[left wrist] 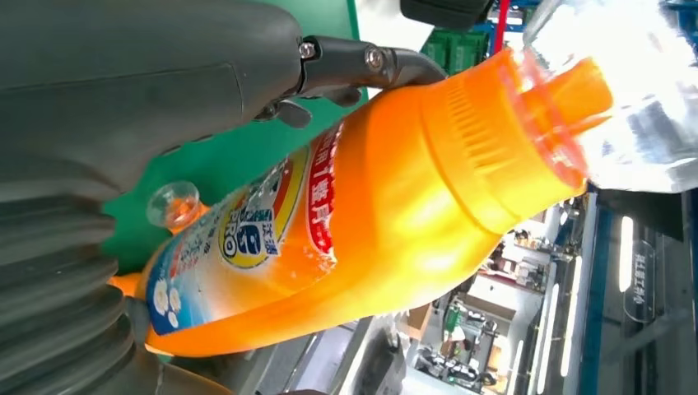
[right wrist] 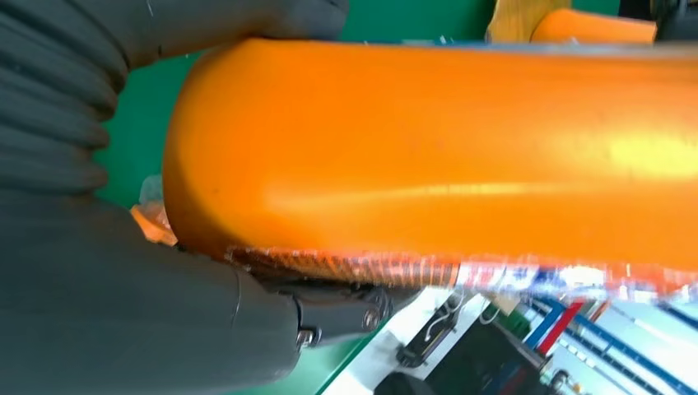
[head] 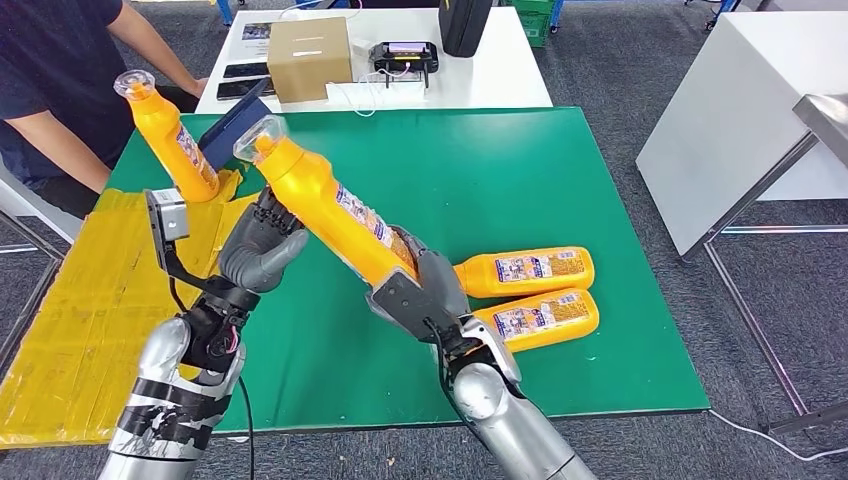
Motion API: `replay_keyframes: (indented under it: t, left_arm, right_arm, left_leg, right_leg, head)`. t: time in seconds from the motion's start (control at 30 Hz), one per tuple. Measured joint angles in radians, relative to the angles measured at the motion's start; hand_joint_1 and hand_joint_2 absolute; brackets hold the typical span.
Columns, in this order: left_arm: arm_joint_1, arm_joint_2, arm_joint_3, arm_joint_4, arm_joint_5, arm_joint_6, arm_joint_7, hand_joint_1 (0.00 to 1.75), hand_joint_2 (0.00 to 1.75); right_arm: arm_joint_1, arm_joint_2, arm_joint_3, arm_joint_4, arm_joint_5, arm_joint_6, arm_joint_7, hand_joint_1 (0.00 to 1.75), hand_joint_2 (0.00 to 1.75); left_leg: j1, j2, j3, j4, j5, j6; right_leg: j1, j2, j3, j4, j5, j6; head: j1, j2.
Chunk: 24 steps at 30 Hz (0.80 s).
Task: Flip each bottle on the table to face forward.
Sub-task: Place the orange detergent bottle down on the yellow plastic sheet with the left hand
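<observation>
Above green mat: right hand (head: 420,290) grips tilted orange bottle (head: 330,210) at base
Left hand (head: 262,245): fingers spread, touching bottle's side

held bottle (head: 335,215): glossy orange plastic, smooth, with a shiny printed label and a clear plastic cap
lying bottles (head: 530,272): same glossy orange plastic, paper-like printed labels
table (head: 500,170): matt green cover, smooth and even
yellow sheet (head: 90,300): dull yellow, creased, patched with tape-like strips
right hand (head: 420,290): matt grey plastic shell; fingers (right wrist: 346,313) dark, with small metal screws
left hand (head: 262,248): matt grey, ribbed cover at the wrist
arms (head: 510,420): silver, brushed-metal sheen
box (head: 310,58): plain brown cardboard
floor (head: 620,50): grey carpet, rough weave
</observation>
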Motion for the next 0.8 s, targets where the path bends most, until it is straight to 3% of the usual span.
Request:
replay_keyframes:
  t: [0.37, 0.8]
  left_arm:
    - [0.011, 0.008, -0.034, -0.025, 0.021, -0.017, -0.005, 0.0, 1.75]
    - [0.018, 0.019, -0.04, -0.025, 0.022, -0.019, -0.005, 0.0, 1.75]
  right_arm:
    - [-0.032, 0.004, 0.115, 0.009, 0.061, 0.099, 0.029, 1.75, 1.75]
    - [-0.069, 0.007, 0.173, 0.044, 0.076, 0.103, 0.034, 1.75, 1.75]
  left_leg:
    - [0.0, 0.0, 0.0, 0.0, 0.0, 0.0]
    - [0.0, 0.0, 0.0, 0.0, 0.0, 0.0]
  right_leg:
    - [0.0, 0.0, 0.0, 0.0, 0.0, 0.0]
    - [0.0, 0.0, 0.0, 0.0, 0.0, 0.0]
  head:
    - [0.0, 0.0]
    - [0.0, 0.0]
